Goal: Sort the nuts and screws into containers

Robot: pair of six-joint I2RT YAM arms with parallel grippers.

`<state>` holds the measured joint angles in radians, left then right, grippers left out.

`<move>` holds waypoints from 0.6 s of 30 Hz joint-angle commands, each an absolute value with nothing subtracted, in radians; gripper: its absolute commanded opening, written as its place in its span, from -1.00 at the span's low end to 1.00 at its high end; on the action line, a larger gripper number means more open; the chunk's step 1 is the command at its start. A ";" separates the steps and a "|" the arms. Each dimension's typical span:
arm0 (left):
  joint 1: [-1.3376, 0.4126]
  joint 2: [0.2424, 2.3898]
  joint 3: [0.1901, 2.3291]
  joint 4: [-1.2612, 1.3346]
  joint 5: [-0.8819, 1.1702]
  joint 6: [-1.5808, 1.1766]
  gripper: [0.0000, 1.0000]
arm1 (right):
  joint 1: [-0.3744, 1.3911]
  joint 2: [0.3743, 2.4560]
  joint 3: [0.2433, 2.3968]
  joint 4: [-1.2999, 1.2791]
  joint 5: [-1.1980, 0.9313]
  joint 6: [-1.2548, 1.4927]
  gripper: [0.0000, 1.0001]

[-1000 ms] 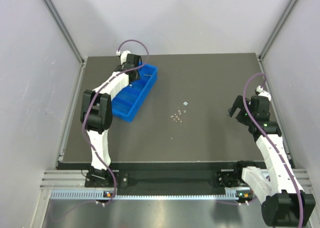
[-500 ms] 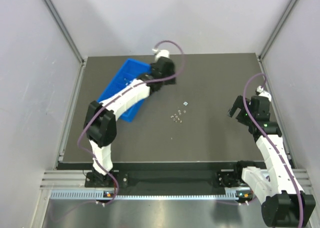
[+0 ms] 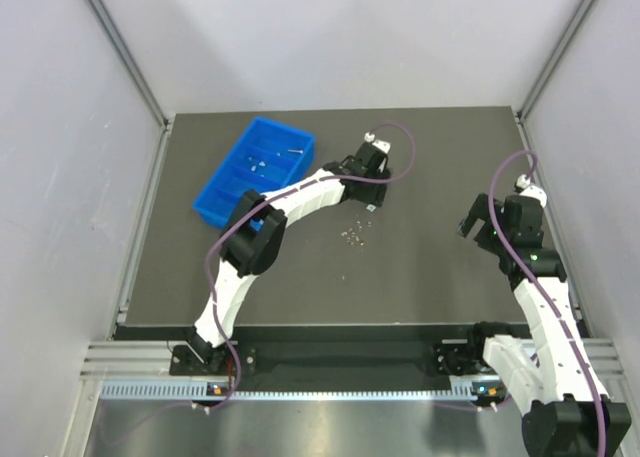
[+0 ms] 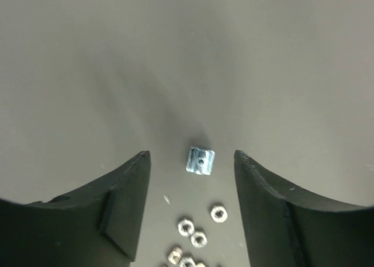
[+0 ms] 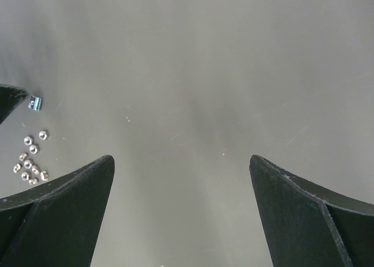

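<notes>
A bright blue tray (image 3: 212,197) with four compartments lies at the back left of the dark table and holds a few tiny silver pieces, one of them thin like a screw (image 3: 296,151). A cluster of several silver hex nuts (image 3: 353,234) lies at mid-table. A square bluish nut (image 3: 371,208) lies just behind it. My left gripper (image 3: 369,193) hovers open over them. In the left wrist view the square nut (image 4: 200,162) sits between the fingertips of the left gripper (image 4: 190,154), with hex nuts (image 4: 191,232) below it. My right gripper (image 3: 478,223) is open and empty at the right.
The right wrist view shows bare table between the open fingers of my right gripper (image 5: 181,159). At its far left are the nut cluster (image 5: 30,159) and the square nut (image 5: 35,103). Grey walls with metal posts enclose the table on three sides.
My left arm has swung from over the blue tray rightwards to above the nuts, uncovering the tray. The tray has not moved. The right arm has barely moved.
</notes>
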<state>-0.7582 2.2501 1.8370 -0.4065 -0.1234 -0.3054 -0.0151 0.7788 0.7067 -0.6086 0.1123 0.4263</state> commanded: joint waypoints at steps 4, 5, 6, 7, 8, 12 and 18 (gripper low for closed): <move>-0.765 2.301 1.936 -0.468 -0.098 -0.241 0.23 | -0.008 0.767 0.736 -0.606 0.137 0.413 0.99; -0.767 2.301 1.925 -0.469 -0.098 -0.241 0.23 | -0.008 0.767 0.736 -0.606 0.137 0.413 0.99; -0.773 2.301 1.919 -0.471 -0.103 -0.239 0.22 | -0.008 0.770 0.736 -0.604 0.140 0.413 0.99; -0.775 2.299 1.914 -0.472 -0.104 -0.239 0.22 | -0.008 0.770 0.736 -0.606 0.140 0.414 0.99; -0.776 2.296 1.898 -0.472 -0.107 -0.239 0.21 | -0.008 0.772 0.735 -0.604 0.138 0.413 0.99; -0.784 2.286 1.862 -0.465 -0.110 -0.233 0.20 | -0.008 0.775 0.733 -0.603 0.138 0.411 0.99; -0.785 2.304 1.859 -0.465 -0.135 -0.221 0.17 | -0.008 0.778 0.732 -0.601 0.137 0.411 0.99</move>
